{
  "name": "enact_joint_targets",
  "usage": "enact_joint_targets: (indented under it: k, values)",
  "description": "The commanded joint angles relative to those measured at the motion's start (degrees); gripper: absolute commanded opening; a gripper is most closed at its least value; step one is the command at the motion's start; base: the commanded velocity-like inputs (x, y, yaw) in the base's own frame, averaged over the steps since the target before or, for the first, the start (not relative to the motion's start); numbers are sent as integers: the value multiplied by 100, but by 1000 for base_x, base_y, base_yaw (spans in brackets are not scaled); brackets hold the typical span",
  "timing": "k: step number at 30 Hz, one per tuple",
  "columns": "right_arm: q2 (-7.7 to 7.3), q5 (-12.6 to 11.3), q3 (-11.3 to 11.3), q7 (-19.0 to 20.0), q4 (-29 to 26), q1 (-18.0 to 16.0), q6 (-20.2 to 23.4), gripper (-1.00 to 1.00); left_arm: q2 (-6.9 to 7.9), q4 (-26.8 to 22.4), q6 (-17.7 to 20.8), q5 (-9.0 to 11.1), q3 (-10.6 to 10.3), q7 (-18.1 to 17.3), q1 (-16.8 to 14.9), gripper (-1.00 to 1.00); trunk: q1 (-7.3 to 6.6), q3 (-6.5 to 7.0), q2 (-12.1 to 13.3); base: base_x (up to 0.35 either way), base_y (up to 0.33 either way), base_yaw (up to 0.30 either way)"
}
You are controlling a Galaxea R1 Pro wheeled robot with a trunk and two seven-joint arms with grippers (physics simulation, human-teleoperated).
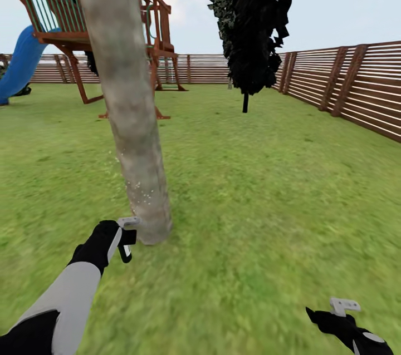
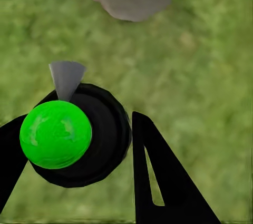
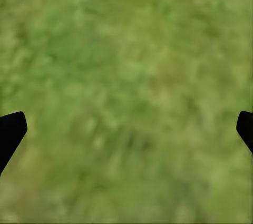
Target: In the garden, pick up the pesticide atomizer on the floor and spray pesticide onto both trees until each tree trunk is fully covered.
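Left jaws clamp the small dark, green-capped pesticide atomizer (image 2: 79,137); right gripper (image 3: 126,129) gapes empty.
Light, rigid, likely slick bottle: grip mid-body; thick grey-brown mottled tree trunk (image 1: 125,99) at twelve o'clock.

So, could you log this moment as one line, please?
left gripper: holds atomizer | aimed at tree trunk base | white specks on trunk | right gripper: open over grass

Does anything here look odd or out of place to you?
Only small things: white specks dot the lower trunk, which leans. The left gripper holds the atomizer beside it. Nothing looks damaged.
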Motion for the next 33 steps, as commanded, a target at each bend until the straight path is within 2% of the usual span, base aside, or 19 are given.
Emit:
enact_joint_targets:
  k: [1, 2, 3, 4, 6, 8, 10, 11, 13, 16, 17, 20, 23, 25, 26, 27, 28, 30, 33]
  values:
    - [4, 42, -45, 48, -6, -6, 4, 100, -5, -41, 211, -26, 20, -16, -83, -100, 1, -6, -3, 170, -267, 276]
    - [4, 42, -45, 48, -6, -6, 3, 100, -5, -113, 479, -17, 18, -21, -227, -100, 1, -6, -3, 169, -268, 276]
    - [4, 42, -45, 48, -6, -6, 3, 100, -5, -385, 1029, 1, 16, -54, -512, -100, 1, -6, -3, 169, -268, 276]
    - [4, 42, -45, 48, -6, -6, 4, 100, -12, -680, 1346, 8, 11, -75, -651, -100, 1, -6, -3, 167, -269, 276]
    - [4, 42, -45, 48, -6, -6, 3, 100, -31, -1133, 1553, 11, -10, -89, -700, -100, 1, -6, -3, 158, -269, 276]
    - [4, 42, -45, 48, -6, -6, 2, 100, -45, -1314, 1569, 21, -206, -100, -637, -100, 1, -6, -3, 70, -272, 276]
    - [4, 42, -44, 48, -6, -6, 2, 100, -70, -1324, 1554, 29, -359, -198, -366, -100, 1, -6, -3, 10, -278, 275]
    - [4, 42, -43, 48, -6, -6, 2, 100, -75, -1322, 1550, 32, -386, -284, -308, -100, 1, -6, -3, 4, -279, 272]
    - [4, 42, -44, 48, -6, -6, 3, 100, -72, -1235, 1490, 19, -459, -785, -130, -100, 1, -6, -3, 1, -280, 132]
    - [4, 42, -45, 48, -6, -6, 8, 100, -18, -1253, 1522, 12, -473, -906, -141, -100, 1, -6, -3, 0, -289, -55]
    - [0, 42, -45, 48, -6, -6, 6, 100, -11, -1295, 1548, 8, -471, -913, -179, -100, 1, -6, -3, 0, -294, -228]
    - [-19, 41, -53, 48, -14, -6, 4, 100, -5, -1376, 1602, -4, -513, -920, -834, -100, 1, -6, -3, 0, -297, -288]
    - [-22, 41, -49, 48, -15, -6, 3, 100, 14, -1368, 1615, -5, -889, -920, -1077, -100, 1, -6, -3, 0, -316, -262]
    - [-16, 42, -47, 48, -10, -6, 3, 100, 97, -1368, 1615, -5, -935, -920, -1051, -100, 1, -6, -3, 0, -322, -73]
    - [-15, 42, -46, 48, -10, -6, 4, 100, 209, -1360, 1613, 15, -926, -922, -967, -100, 1, -6, -3, 0, -322, -20]
    - [-14, 42, -46, 48, -9, -6, 3, 100, 275, -1360, 1605, 27, -910, -925, -850, -100, 1, -6, -3, 0, -323, -10]
    - [-12, 42, -46, 48, -7, -6, 4, 100, 332, -1362, 1558, 37, -889, -928, -534, -100, 1, -6, -3, -5, -322, -3]
    - [-10, 42, -45, 48, -7, -6, 7, 100, 350, -1362, 1538, 40, -875, -929, -249, -100, 1, -6, -3, -56, -322, -1]
    - [-6, 42, -45, 48, -6, -6, 3, 100, 355, -1396, 1534, 29, -858, -924, -117, -100, 1, -6, -3, -108, -304, 14]
